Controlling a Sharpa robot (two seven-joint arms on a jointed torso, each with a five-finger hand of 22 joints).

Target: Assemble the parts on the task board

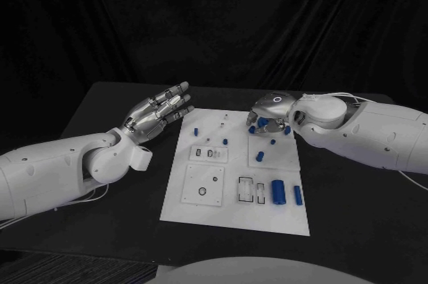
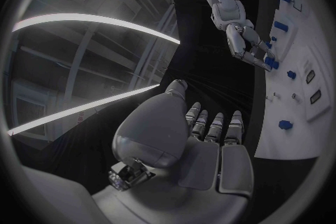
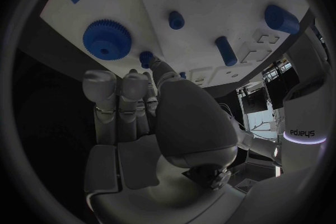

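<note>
Nearest us, in the lower right of the task board point(image 1: 234, 219), two blue cylinders point(image 1: 278, 192) lie loose beside open rectangular slots, so we judge most of the assembly undone. Mid-board, a few small blue pegs point(image 1: 260, 154) appear to stand upright (seated or merely resting, we cannot tell). At the upper right, our right hand point(image 1: 268, 116) touches a small peg point(image 3: 146, 58) beside the blue gear point(image 3: 106, 39), though we cannot tell if it grips. Upper left over the desk point(image 1: 116, 98), our left hand point(image 1: 159, 112) is spread and holds nothing.
</note>
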